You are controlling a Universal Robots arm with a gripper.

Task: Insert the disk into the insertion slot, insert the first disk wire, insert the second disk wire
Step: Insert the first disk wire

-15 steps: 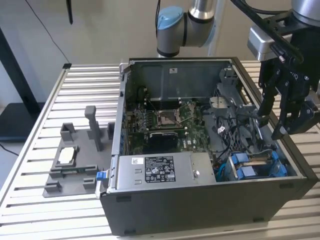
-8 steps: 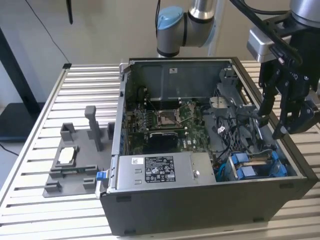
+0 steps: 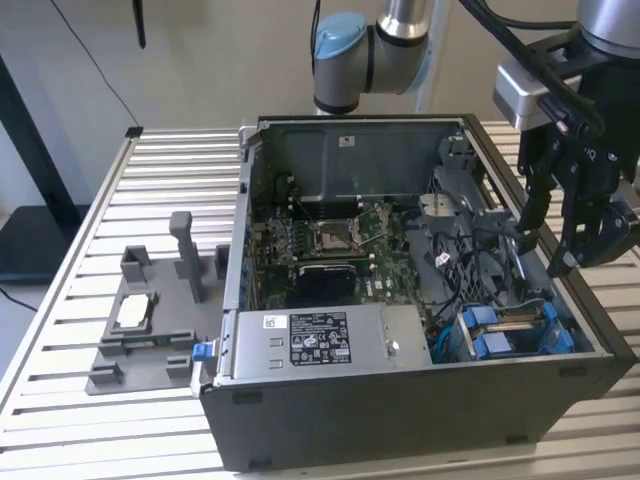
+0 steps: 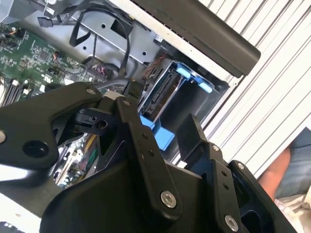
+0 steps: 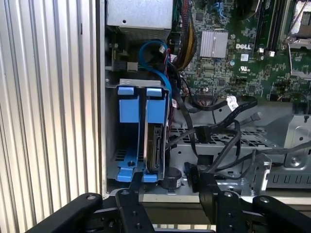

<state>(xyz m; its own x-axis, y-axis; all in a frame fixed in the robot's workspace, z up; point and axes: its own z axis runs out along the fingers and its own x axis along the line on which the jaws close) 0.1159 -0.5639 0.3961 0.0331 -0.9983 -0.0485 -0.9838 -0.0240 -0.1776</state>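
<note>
Disk (image 5: pixel 154 145) edge-on, its face hidden, arm (image 3: pixel 370 50) cut off at exterior view's top

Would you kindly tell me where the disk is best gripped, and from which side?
Probably the blue carrier frame, pinched across its thin edge from the open side of the case: the disk stands on edge, faces walled in.

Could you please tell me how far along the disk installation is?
Done: the disk stands in its blue carrier inside the bay. In hand: nothing; the open gripper hangs over that bay. Left: the black cables beside it look loose, apparently not yet plugged in.
</note>
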